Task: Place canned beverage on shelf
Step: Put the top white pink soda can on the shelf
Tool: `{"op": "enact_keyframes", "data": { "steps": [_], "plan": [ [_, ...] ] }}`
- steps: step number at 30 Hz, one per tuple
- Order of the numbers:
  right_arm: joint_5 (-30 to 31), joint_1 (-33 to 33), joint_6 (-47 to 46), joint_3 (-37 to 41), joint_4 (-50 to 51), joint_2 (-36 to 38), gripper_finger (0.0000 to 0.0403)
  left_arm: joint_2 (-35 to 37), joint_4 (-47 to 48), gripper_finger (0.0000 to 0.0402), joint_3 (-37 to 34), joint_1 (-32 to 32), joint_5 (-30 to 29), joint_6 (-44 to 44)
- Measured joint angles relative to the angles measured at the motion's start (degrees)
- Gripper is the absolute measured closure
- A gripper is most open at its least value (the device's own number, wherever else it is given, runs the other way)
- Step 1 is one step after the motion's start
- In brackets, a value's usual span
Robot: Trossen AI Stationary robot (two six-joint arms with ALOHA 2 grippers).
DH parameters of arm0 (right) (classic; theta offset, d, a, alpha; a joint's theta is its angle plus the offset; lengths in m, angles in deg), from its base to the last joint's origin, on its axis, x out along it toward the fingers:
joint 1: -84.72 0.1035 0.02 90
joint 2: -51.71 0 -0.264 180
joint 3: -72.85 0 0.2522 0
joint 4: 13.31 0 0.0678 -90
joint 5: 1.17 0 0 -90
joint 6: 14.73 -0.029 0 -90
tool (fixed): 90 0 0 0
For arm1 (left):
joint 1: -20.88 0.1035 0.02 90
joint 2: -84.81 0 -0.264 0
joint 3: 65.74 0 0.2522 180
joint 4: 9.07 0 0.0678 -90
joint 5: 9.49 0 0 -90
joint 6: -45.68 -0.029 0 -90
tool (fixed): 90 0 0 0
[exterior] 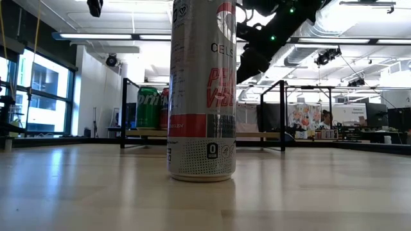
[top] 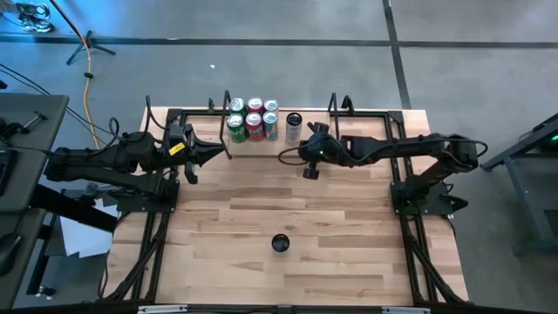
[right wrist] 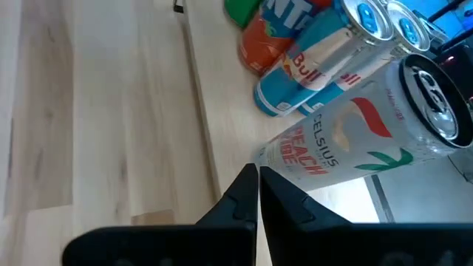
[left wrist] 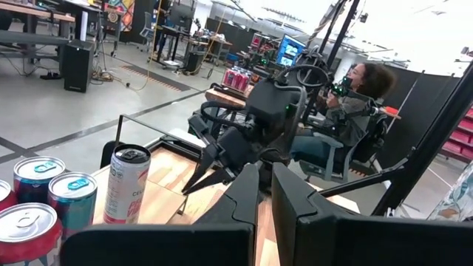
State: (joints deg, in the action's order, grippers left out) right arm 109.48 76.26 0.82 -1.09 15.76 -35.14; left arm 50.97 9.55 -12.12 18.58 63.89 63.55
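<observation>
High view: right gripper (top: 310, 171) jaws together, empty, just at 5 o'clock of white can (top: 294, 126) already on shelf (top: 366, 122); left gripper (top: 221, 150) likewise closed; lone can (top: 280, 243) at 6 o'clock probably next, needing open jaws.

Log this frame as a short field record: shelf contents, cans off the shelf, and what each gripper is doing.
shelf: far edge of the table, holding a cluster of green, red and blue cans plus a white can standing beside them
loose can: upright on the tabletop, near side, untouched
left gripper: shut, empty, beside the shelf
right gripper: shut, empty, just off the white can
</observation>
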Motion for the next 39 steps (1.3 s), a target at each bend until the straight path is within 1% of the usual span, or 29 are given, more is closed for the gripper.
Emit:
{"op": "enact_keyframes", "data": {
  "steps": [7, 12, 15, 18, 22, 27, 32, 35, 39],
  "plan": [
    [-5.96, -2.15, 0.0, 0.02, 0.03, -0.08, 0.0403, 0.01, 0.02, 0.0398, 0.0, 0.0, -0.08, -0.02],
    [-5.95, -2.9, 2.85, 0.04, -1.3, -2.3, 0.0403, 0.02, 0.33, 0.0398, 0.0, 0.0, -0.14, -0.04],
    [-3.49, -2.87, 6.77, 0.07, -1.39, -4.36, 0.0403, 0.0, 0.71, 0.0398, 0.0, 0.0, -0.17, -0.04],
    [0.08, -2.79, 8.01, -0.03, -1.39, -6.42, 0.0403, 0.0, 1.6, 0.0398, 0.0, 0.02, -0.19, -0.04],
    [1.58, -2.79, 10.84, -2.01, -1.71, -8.8, 0.0403, 0.0, 2.88, 0.0398, 0.0, 0.02, -0.2, -0.04],
    [7.73, -2.92, 13.41, -4.27, -1.0, -10.4, 0.0403, 0.02, 4.52, 0.0398, 0.0, 0.02, -0.22, -0.04],
    [8.04, -3.37, 13.88, -4.37, -1.02, -10.45, 0.0403, 0.0, 4.44, 0.0398, 0.0, 0.02, -0.22, -0.03],
    [7.96, -3.72, 16.75, -4.37, -1.39, -10.45, 0.0403, 0.0, 4.42, 0.0398, 0.0, 0.02, -0.22, -0.02],
    [8.05, -4.75, 20.57, -4.37, -4.36, -10.45, 0.0403, 0.0, 4.42, 0.0398, 0.0, 0.02, -0.24, -0.04]
  ]
}}
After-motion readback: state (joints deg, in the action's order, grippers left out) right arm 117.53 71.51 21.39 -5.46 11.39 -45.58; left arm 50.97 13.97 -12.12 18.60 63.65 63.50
